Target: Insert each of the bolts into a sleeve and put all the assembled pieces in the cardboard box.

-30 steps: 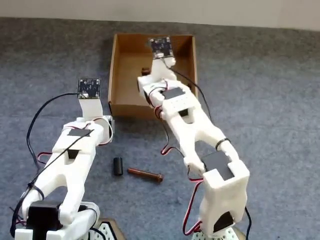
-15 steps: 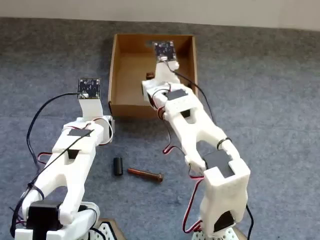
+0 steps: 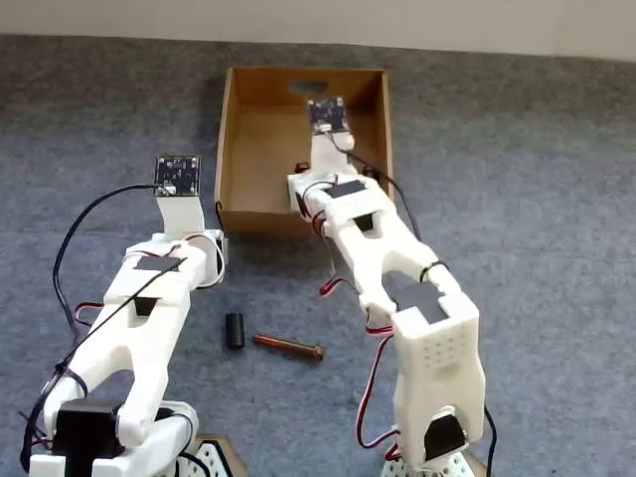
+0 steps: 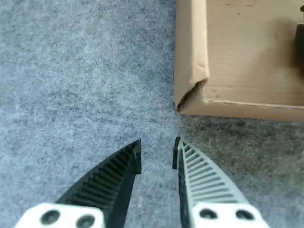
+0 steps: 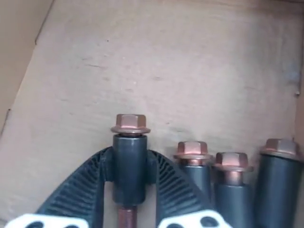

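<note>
Three done, fourth unreleased, one pair left.
In the box (image 3: 260, 139), right gripper (image 5: 129, 160) clamped a sleeved bolt (image 5: 129, 142) beside three pieces (image 5: 228, 183); loose sleeve (image 3: 235, 330) and bolt (image 3: 288, 346) lay at box's 6 o'clock; left gripper (image 4: 156, 154) empty, ajar.

The cardboard box (image 3: 227, 149) sat at the far middle of the table (image 3: 517, 199), and inside it the right gripper (image 5: 129, 159) was closed around a sleeved bolt (image 5: 129, 183), three more sleeved bolts (image 5: 232, 190) lined up just beside it on the box floor. Nearer the arms, a loose sleeve (image 3: 235, 330) lay just left of a loose bolt (image 3: 288, 346), between the two arms. The left gripper (image 4: 156, 152) hung over the table just outside the box's near left corner.
</note>
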### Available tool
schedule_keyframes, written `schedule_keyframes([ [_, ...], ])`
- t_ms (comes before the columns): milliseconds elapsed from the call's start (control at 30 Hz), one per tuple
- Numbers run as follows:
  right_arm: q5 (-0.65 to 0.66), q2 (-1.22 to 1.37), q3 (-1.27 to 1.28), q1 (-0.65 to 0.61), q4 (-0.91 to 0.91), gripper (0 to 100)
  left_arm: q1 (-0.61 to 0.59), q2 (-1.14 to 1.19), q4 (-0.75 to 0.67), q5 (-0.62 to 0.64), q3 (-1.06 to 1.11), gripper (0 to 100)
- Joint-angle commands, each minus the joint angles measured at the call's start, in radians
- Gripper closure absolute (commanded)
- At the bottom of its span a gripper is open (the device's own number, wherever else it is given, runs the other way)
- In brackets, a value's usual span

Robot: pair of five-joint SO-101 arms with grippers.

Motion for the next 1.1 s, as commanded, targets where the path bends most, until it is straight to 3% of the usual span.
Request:
schedule_keyframes([
  [0,0.014,-0.010,-0.093,0.030,0.047,99.2,-0.008,-0.001,-0.018,-0.003,-0.005,87],
  [467,0.012,-0.007,-0.111,0.035,0.067,98.8,-0.008,-0.001,-0.018,-0.003,-0.005,87],
  [700,0.002,-0.007,-0.116,0.035,0.067,84.8,-0.008,-0.001,-0.018,-0.003,-0.005,87],
  [1067,-0.041,-0.019,-0.119,0.041,0.067,84.4,-0.008,-0.001,-0.018,-0.003,-0.005,87],
])
